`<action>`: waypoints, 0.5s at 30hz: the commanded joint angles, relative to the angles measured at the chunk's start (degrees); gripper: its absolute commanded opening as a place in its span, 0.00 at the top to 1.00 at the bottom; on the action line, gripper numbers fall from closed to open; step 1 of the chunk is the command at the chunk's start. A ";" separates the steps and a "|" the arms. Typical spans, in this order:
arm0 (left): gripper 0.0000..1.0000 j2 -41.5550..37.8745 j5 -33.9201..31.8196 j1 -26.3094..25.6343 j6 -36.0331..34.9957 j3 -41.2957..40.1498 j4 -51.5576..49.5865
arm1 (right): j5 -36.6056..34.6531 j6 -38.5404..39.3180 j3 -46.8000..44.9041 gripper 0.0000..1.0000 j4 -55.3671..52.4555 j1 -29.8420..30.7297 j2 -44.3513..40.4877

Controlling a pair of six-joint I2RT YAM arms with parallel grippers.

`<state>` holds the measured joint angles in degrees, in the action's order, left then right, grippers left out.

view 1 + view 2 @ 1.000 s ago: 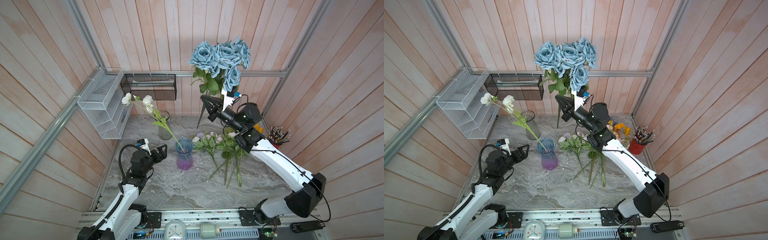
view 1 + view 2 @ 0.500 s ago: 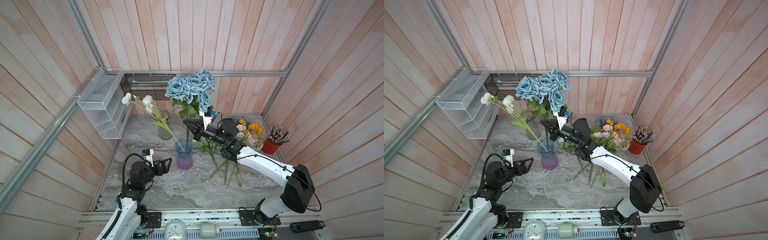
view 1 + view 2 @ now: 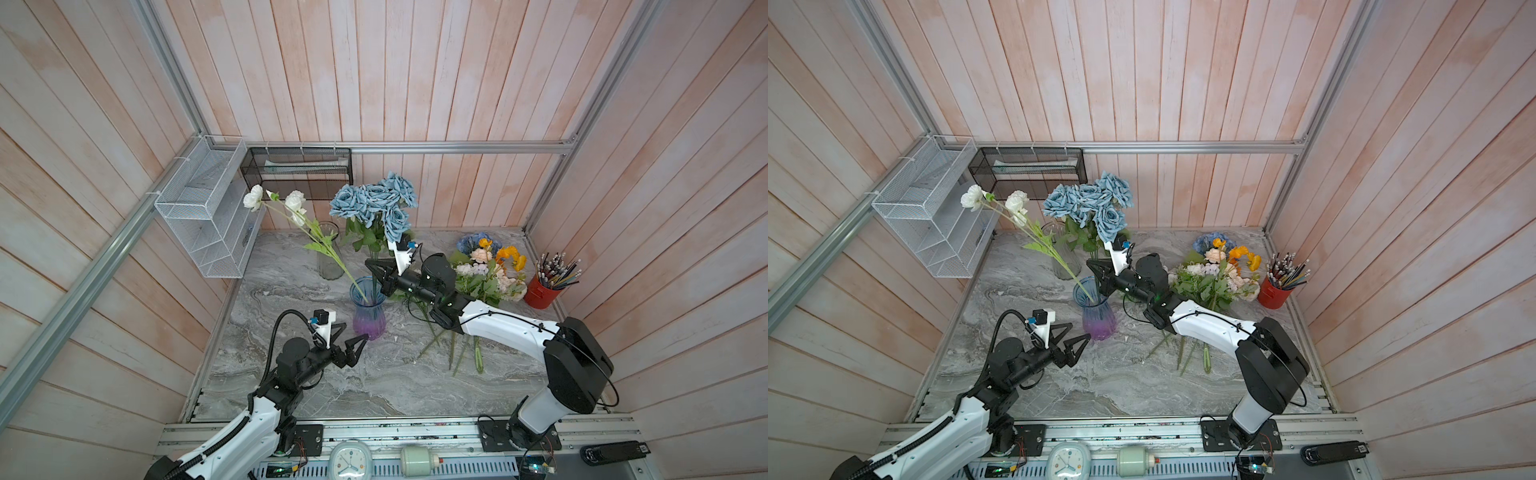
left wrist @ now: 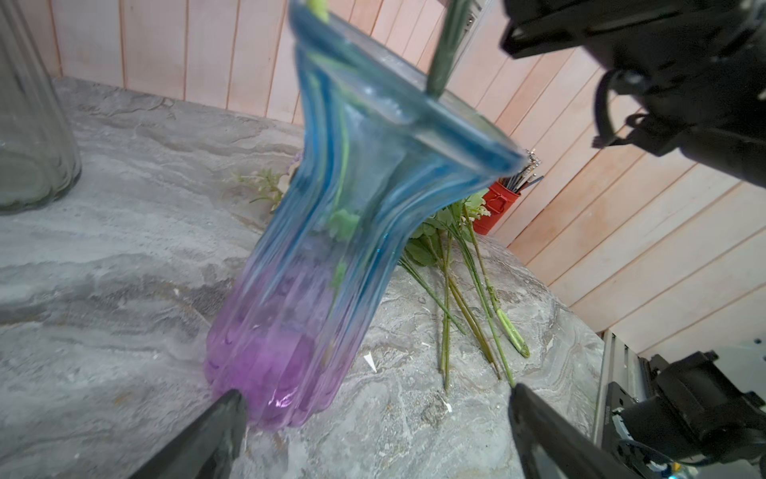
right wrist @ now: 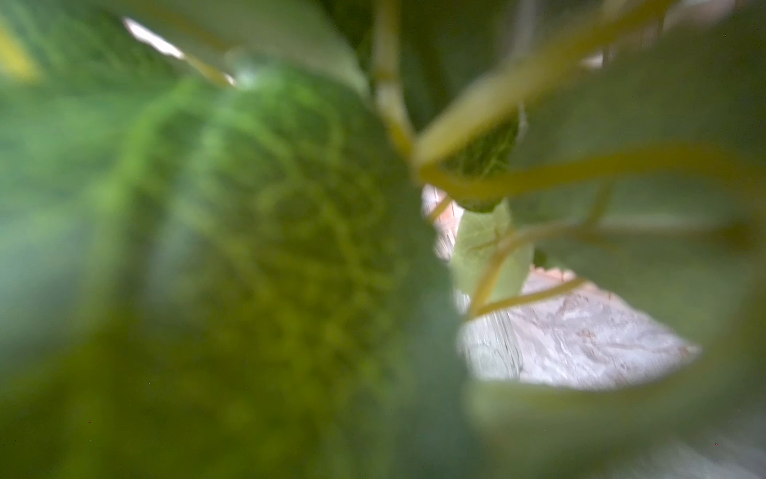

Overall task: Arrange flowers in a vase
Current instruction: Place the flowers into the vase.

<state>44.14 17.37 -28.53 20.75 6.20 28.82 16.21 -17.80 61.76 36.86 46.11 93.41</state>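
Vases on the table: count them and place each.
2. The blue-and-purple vase stands before the left pincer; the clear vase stands behind it, toward the back wall.

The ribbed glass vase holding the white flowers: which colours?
The ribbed glass vase: blue top, purple base; left wrist view.

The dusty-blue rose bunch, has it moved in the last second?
Yes. In a top view the dusty-blue roses were above the back-wall rail; now they are below it, lower and closer to the vase.
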 commanded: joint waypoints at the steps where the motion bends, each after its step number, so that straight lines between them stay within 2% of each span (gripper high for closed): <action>1: 0.00 3.20 -6.39 -2.36 -5.61 0.49 10.31 | -2.10 2.70 -0.13 1.00 -1.36 0.99 0.96; 6: 0.00 8.85 -10.95 -4.04 -7.02 1.27 18.66 | -2.62 2.85 -0.10 1.00 -2.53 1.34 1.70; 15: 0.01 14.48 -14.55 -4.23 -6.13 3.00 27.59 | -3.21 4.27 0.38 0.80 -7.09 1.62 0.88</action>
<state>57.43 4.99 -32.58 15.20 7.27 50.46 13.45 -14.52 61.76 31.27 47.22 94.76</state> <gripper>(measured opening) 0.989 0.188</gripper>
